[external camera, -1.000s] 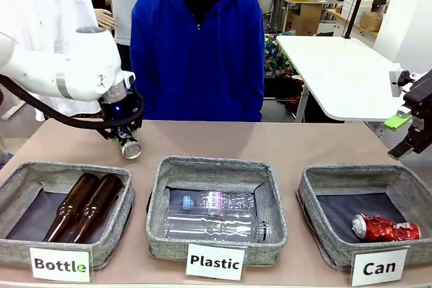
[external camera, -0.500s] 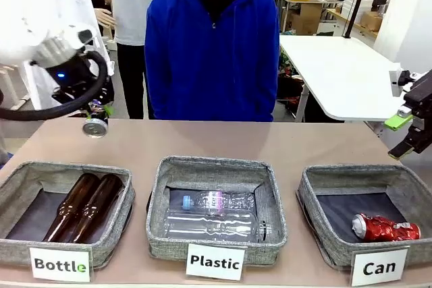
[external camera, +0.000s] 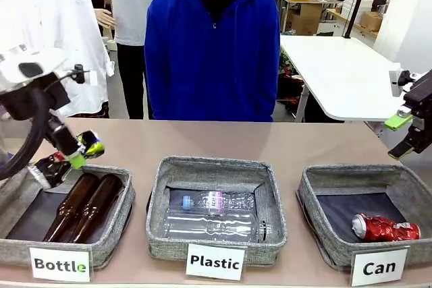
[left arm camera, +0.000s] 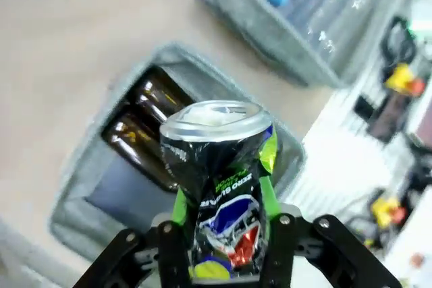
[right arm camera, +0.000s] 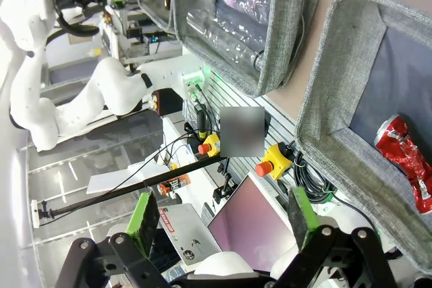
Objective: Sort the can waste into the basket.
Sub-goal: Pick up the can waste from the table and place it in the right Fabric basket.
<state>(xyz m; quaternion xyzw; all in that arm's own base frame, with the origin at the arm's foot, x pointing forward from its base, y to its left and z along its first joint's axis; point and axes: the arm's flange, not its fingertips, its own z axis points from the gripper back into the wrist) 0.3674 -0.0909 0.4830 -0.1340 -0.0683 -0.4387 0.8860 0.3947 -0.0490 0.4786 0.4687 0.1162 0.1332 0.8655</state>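
A: What is seen, taking the "Can" basket (external camera: 317, 183) as the reference?

B: A tan table (external camera: 283, 143) is laid with three grey fabric baskets in a row. The "Can" basket is placed at the robot's right end; the "Plastic" basket (external camera: 162, 187) is set just beside it toward the left, and the "Bottle" basket (external camera: 125, 197) is found farthest from it. A person in a blue hooded top (external camera: 212, 45) is stood across the table, behind the middle basket.

A: And the arms?

B: The left gripper (external camera: 64, 156) is held well away from the "Can" basket, above the near-left corner region of the "Bottle" basket. Its jaws are clamped on the dark can (left arm camera: 219, 180), whose silver end is pointed away from the wrist. The right gripper (external camera: 405, 136) is hung just beyond the "Can" basket's far right corner, with its green pads (right arm camera: 143, 217) spread wide and nothing between them.

A: The contents?

B: The red can (external camera: 385, 227) is lain crushed inside the "Can" basket, near its right wall. Clear bottles (external camera: 216, 215) are lain in the middle basket, two brown bottles (external camera: 84, 206) in the far one.
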